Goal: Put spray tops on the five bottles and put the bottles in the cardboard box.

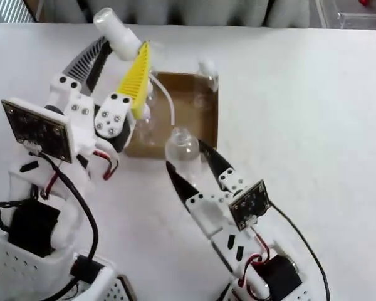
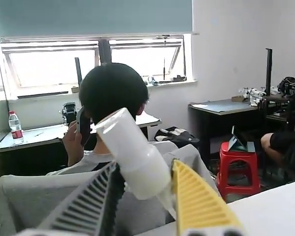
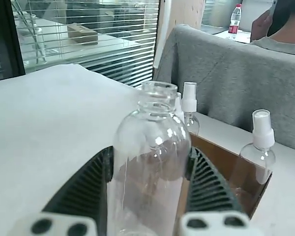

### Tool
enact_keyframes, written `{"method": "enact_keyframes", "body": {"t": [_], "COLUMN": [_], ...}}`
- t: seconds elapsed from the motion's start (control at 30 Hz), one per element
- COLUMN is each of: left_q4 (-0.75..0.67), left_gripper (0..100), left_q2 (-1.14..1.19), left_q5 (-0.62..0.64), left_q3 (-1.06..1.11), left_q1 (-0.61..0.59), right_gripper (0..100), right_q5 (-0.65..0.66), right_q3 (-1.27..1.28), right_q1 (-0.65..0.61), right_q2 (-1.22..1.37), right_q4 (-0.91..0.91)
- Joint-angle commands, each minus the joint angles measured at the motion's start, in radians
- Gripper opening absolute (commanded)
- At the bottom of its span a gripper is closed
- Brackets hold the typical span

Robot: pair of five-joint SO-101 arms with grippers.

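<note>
At least two capped bottles (image 3: 258, 147) already stand in the cardboard box (image 1: 182, 88), while the right gripper (image 1: 184, 155) clasps an uncapped bottle (image 3: 150, 162) at the box's near edge and the left gripper (image 2: 142, 184) pinches a spray top (image 2: 132, 152) above the box's far left corner, not yet fitted.

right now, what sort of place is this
Likely an office or lab workroom: a dark desk with a red plastic stool by it, and slatted window blinds beyond the white table.
</note>
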Motion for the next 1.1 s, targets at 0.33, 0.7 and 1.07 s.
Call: {"method": "enact_keyframes", "body": {"t": [0.33, 0.7, 1.07], "left_q4": [0.009, 0.017, 0.015], "left_gripper": [2, 2, 2], "left_q2": [-0.087, -0.335, -0.298], "left_q5": [0.055, 0.055, 0.055], "left_q3": [0.144, 0.445, 0.488], "left_q1": [0.045, 0.116, 0.18], "right_gripper": [1.5, 1.5, 1.5], "right_q5": [-0.008, -0.008, -0.008], "right_q3": [-0.011, -0.011, -0.009], "right_q1": [0.002, 0.001, 0.001], "right_q2": [-0.005, -0.005, -0.005], "right_q4": [-0.008, -0.01, -0.008]}}
